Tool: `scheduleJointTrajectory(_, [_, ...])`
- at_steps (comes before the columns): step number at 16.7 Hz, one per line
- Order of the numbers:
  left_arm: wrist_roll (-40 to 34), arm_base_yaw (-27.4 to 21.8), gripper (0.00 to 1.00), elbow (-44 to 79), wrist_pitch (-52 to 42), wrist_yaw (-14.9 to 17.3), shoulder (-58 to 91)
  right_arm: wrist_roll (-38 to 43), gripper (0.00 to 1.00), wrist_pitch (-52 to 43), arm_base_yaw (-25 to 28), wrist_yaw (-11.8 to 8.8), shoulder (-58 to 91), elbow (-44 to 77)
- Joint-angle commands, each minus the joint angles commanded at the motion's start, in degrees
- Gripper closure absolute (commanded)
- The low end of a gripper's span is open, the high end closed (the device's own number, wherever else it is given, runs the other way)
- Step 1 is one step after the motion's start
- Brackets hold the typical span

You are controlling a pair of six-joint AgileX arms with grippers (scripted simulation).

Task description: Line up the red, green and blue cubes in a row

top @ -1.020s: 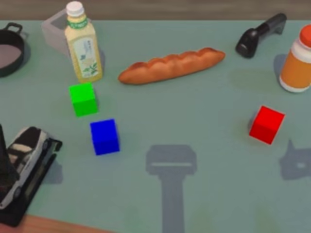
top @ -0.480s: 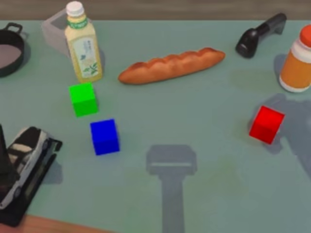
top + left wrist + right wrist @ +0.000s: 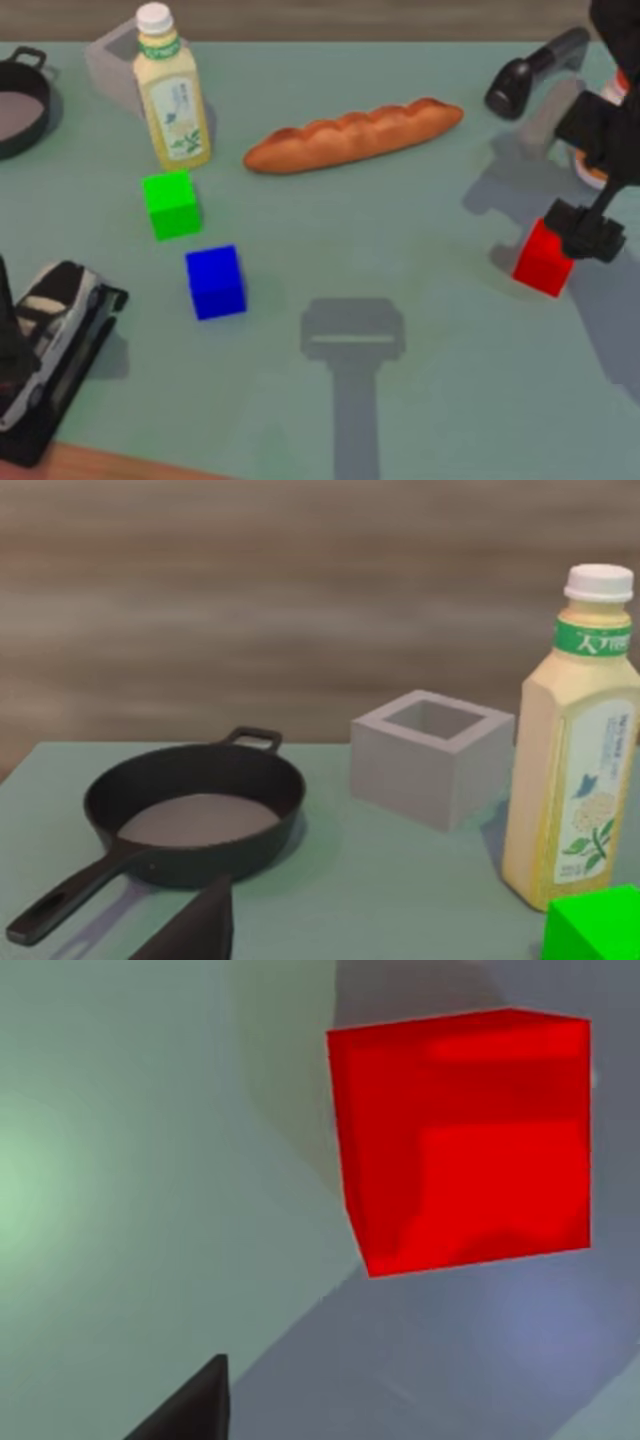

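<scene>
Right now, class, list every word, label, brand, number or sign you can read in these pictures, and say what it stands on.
Pale yellow plastic drink bottle: its green neck band carries white characters, too blurred to read; the white label below shows small, unreadable print above a flower picture.
Orange jar with white lid: no readable text.
White toy car: markings unreadable.
Nothing else bears writing.

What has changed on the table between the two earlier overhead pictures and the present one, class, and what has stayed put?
The right arm has swung in from the table's right side; its gripper now hangs over the red cube, partly hiding the orange bottle. Nothing has been taken hold of yet. The red cube, green cube, blue cube, bread and everything else stayed where they were.
</scene>
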Motion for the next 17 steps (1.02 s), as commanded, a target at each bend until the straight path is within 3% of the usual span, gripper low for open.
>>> scheduleJointTrajectory(5, [0.0,0.0,0.00,0.0,0.0,0.0,0.0,-4.7,0.00,-6.2,1.5,0.1,10.9,10.7])
scheduleJointTrajectory(11, [0.0,0.0,0.00,0.0,0.0,0.0,0.0,-4.9,0.00,-6.4,1.3,0.1,11.3,11.2])
scheduleJointTrajectory(17, [0.0,0.0,0.00,0.0,0.0,0.0,0.0,-4.9,0.00,2.9,1.6,0.2,14.7,5.4])
